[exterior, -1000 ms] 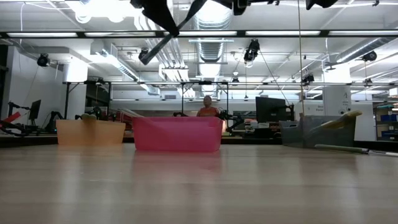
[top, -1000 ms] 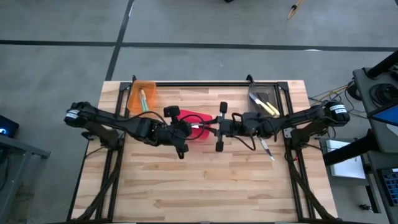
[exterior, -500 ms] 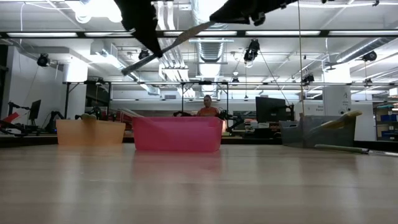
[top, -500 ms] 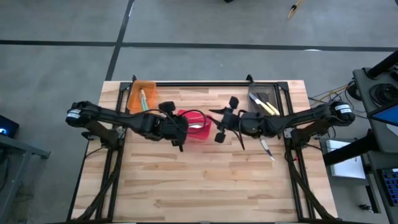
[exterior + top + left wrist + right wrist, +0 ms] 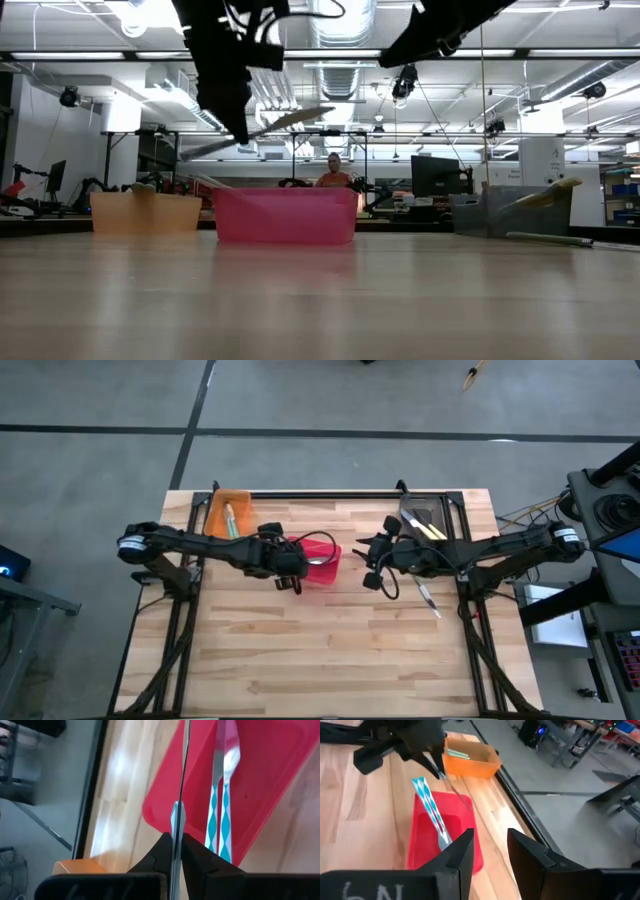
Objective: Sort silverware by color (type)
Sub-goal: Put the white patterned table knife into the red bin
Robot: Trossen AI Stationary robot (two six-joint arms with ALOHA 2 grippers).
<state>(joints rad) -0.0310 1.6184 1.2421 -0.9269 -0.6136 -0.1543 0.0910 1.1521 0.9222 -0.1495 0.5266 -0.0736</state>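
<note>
Two blue-handled utensils (image 5: 220,815) already lie in the red bin (image 5: 325,565), so I hold my left hand (image 5: 290,572) over it, clamped on a slim blue-handled piece (image 5: 176,815), while my right hand (image 5: 372,565) hangs open beside it above the surface (image 5: 330,650).

Very little writing can be read. The one mark that shows is a white scrawl on the dark body of the right gripper (image 5: 487,847), behind and below its jaws in the right wrist view; it looks like "6N" or "N9" seen upside down, though it is cut by the frame edge and hard to make out. No other label or number is readable.
</note>
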